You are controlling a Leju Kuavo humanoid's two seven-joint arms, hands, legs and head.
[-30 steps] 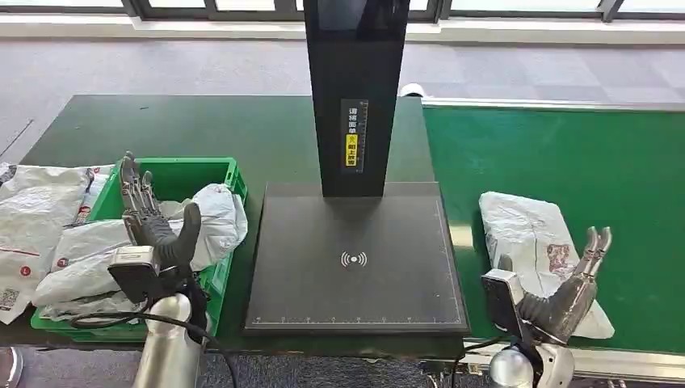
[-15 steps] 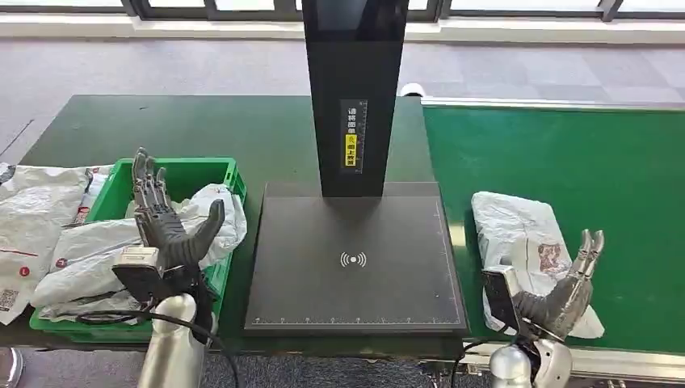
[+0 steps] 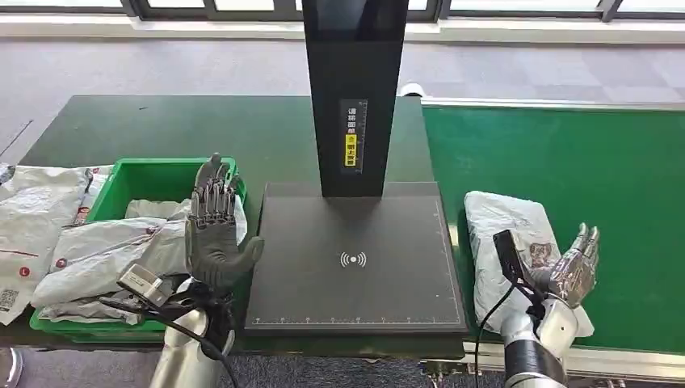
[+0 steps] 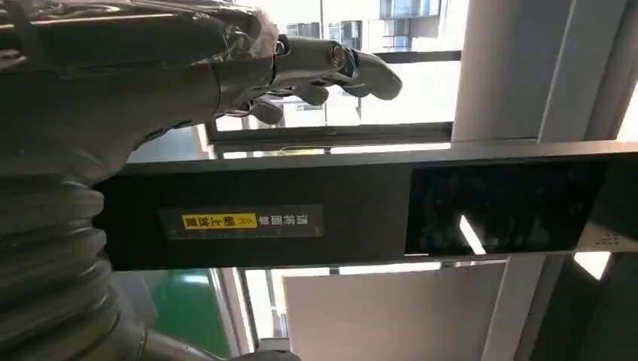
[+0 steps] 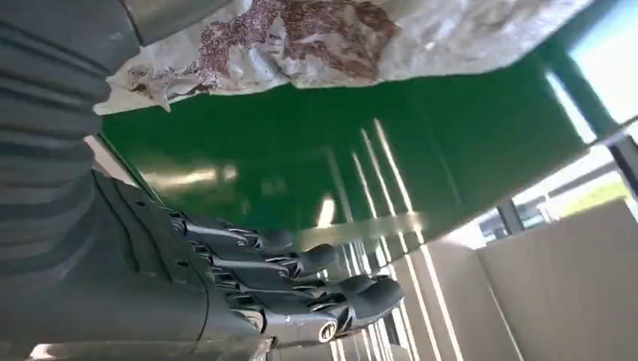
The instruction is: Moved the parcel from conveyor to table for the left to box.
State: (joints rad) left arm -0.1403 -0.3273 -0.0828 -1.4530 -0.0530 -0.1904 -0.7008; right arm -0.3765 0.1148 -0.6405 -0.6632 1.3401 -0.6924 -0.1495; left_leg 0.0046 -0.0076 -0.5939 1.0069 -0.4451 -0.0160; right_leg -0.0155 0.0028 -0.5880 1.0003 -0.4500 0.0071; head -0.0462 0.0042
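Note:
A crumpled white parcel (image 3: pixel 502 234) with a brown label lies on the green conveyor belt (image 3: pixel 582 162), just right of the black scanner platform. My right hand (image 3: pixel 572 271) hovers over the parcel's near right corner, fingers spread and holding nothing. The right wrist view shows those fingers (image 5: pixel 293 282) apart above the belt (image 5: pixel 338 158), beside the parcel (image 5: pixel 338 34). My left hand (image 3: pixel 214 238) stands upright and open between the green box (image 3: pixel 165 171) and the platform. In the left wrist view its fingers (image 4: pixel 323 64) are loosely extended in the air.
The black scanner platform (image 3: pixel 355 259) with its tall black column (image 3: pixel 353 97) sits mid-table; the column (image 4: pixel 248 222) also appears in the left wrist view. The green box holds several white parcels (image 3: pixel 105 250). More parcels (image 3: pixel 32 214) lie left of it.
My left hand has swung right, from above the box to the platform's left edge. The parcel has shifted left on the belt, and my right hand has turned and followed.

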